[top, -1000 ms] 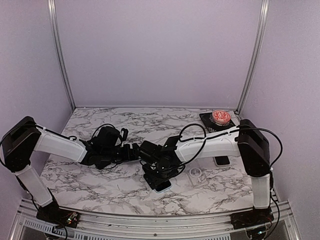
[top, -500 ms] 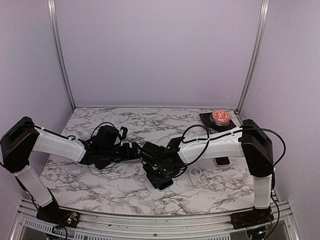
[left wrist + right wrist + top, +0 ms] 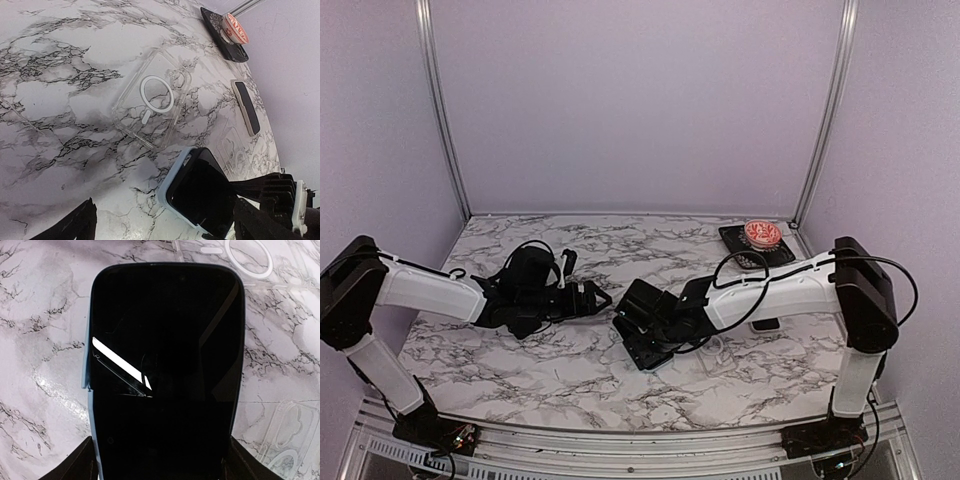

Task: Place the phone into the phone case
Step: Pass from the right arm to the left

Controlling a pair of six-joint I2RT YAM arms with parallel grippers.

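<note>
We see the phone [image 3: 165,365] filling the middle of the right wrist view: a black screen with a pale blue edge. The right gripper [image 3: 161,462] pinches it by its long sides, one finger at each lower corner of that frame. In the left wrist view the phone [image 3: 200,192] sits at lower right, tilted above the marble desk [image 3: 520,370]. We cannot tell whether its far end touches the surface.

The clear phone case [image 3: 152,100], marked with a white ring, lies flat on the desk at the centre of the left wrist view, near the phone but apart from it. In the right wrist view the same case [image 3: 245,260] shows at the top edge, just beyond the phone's far end.

The left gripper [image 3: 588,297] is spread wide with nothing between its fingers [image 3: 75,225]. In the overhead view it lies low over the desk, left of centre, pointing towards the right gripper.

A second clear case [image 3: 232,147] lies to the right of the phone. Beyond it rests a beige-edged device [image 3: 246,107] with a dark face. At the upper right of the overhead view, a black tray [image 3: 735,240] carries a red-and-white round thing [image 3: 761,233].
</note>
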